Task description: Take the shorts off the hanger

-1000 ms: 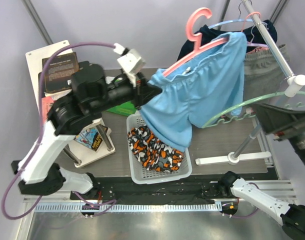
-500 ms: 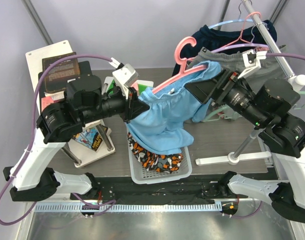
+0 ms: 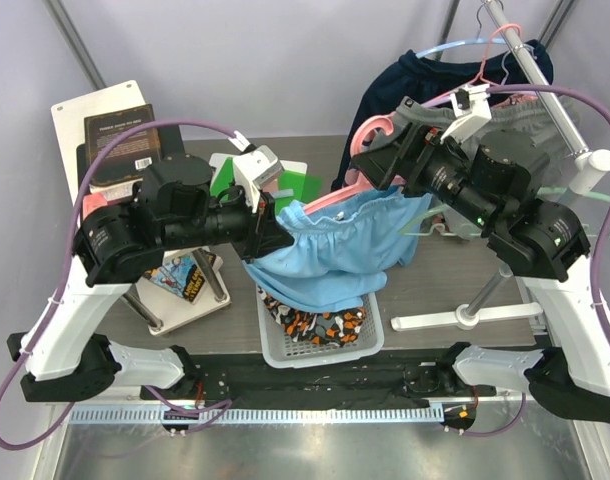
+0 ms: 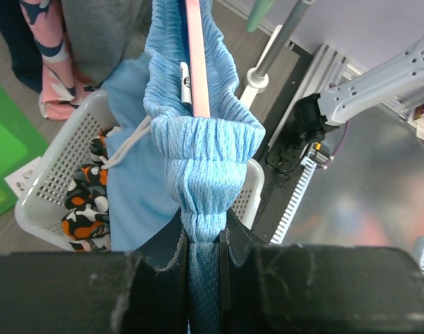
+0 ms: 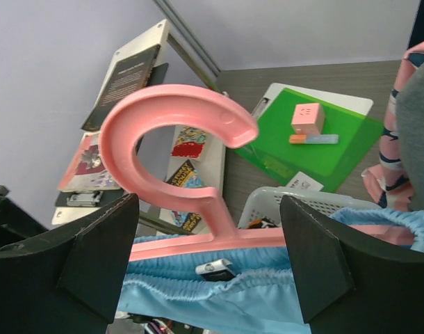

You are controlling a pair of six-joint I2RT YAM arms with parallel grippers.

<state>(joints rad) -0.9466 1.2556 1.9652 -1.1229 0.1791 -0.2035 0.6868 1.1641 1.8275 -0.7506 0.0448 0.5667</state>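
Note:
The light blue shorts hang by their waistband from a pink hanger held low over a white basket. My left gripper is shut on one bunched end of the waistband, with the pink hanger bar running through it. My right gripper is open, its fingers standing wide on either side of the hanger's neck, below the hook. The blue waistband lies just under the bar. The camouflage shorts lie in the basket, also seen in the left wrist view.
The white basket sits at the front centre. A garment rack's chrome rail at the back right carries grey shorts and a navy garment; its base lies right of the basket. A green board and a book stand are on the left.
The hanger with the blue shorts has come off the rail and down toward the basket, the left gripper still holding the waistband. The right arm swung in from the right to the hanger's hook.

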